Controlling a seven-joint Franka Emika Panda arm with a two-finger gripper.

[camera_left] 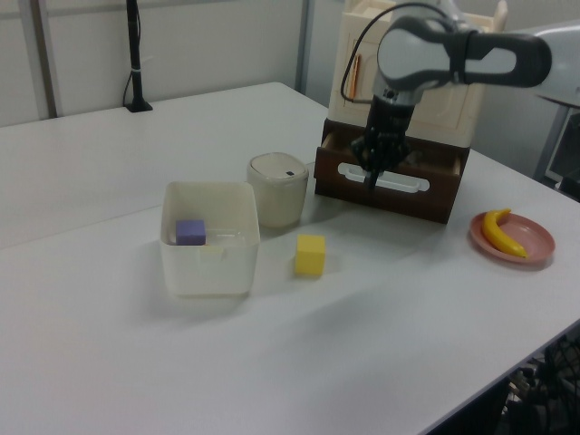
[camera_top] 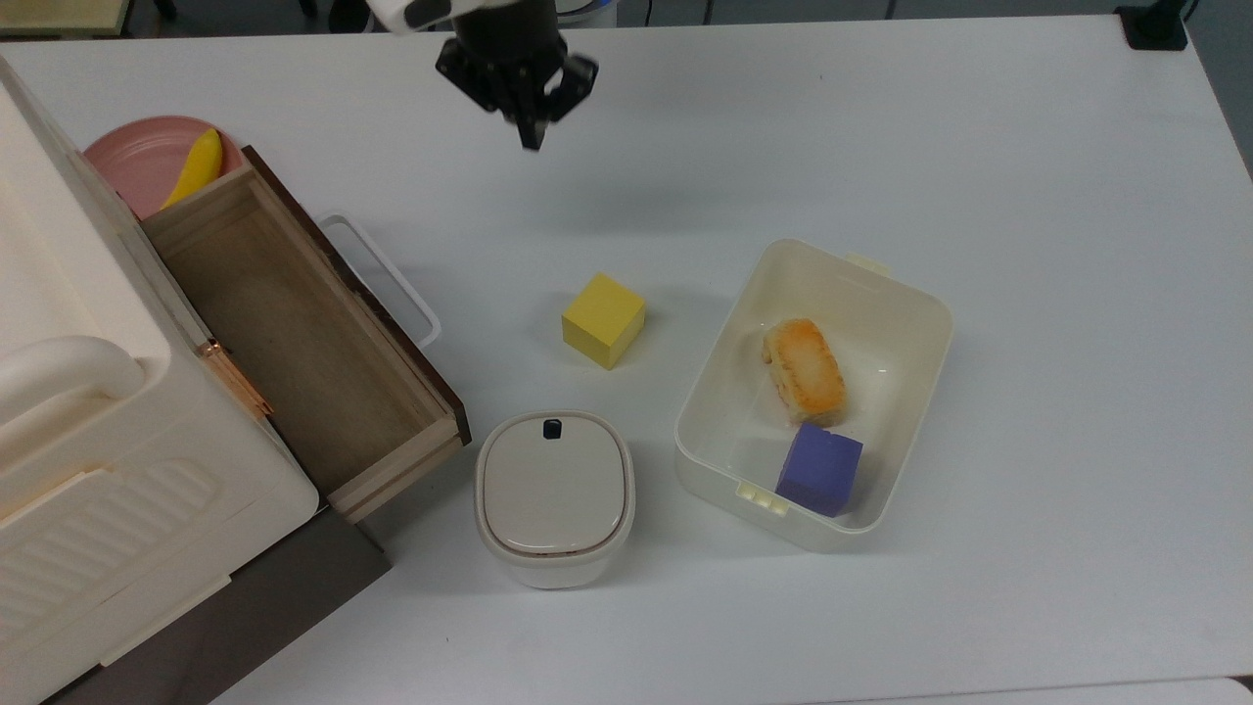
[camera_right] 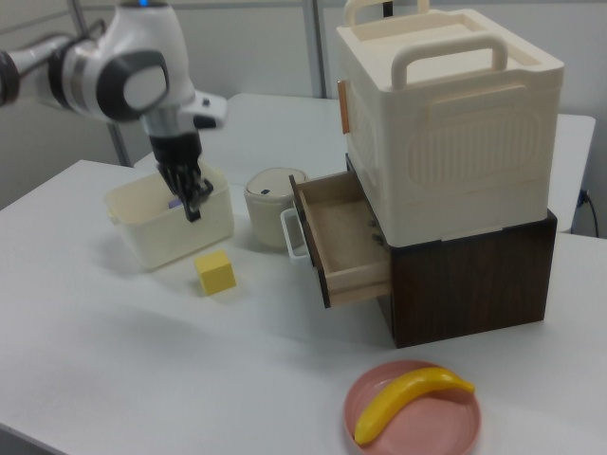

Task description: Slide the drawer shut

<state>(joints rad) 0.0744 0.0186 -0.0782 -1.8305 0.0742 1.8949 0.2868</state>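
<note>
- Drawer (camera_top: 294,343) pulled well out of the cabinet (camera_right: 446,142), some small grey things at the back inside, white handle (camera_top: 382,279) facing the open table (camera_top: 1028,196).
- Gripper (camera_top: 530,137) up in the air, fingers pinched together on nothing, pointing down, well apart from the handle in the top view.
- Yellow block (camera_top: 603,319) between drawer and tub (camera_top: 920,323); bread (camera_top: 804,369) and purple block (camera_top: 819,469) in the tub.
- Lidded pot (camera_top: 554,494) just beside the drawer's corner.
- Banana (camera_right: 410,401) on a pink plate (camera_right: 465,427).
</note>
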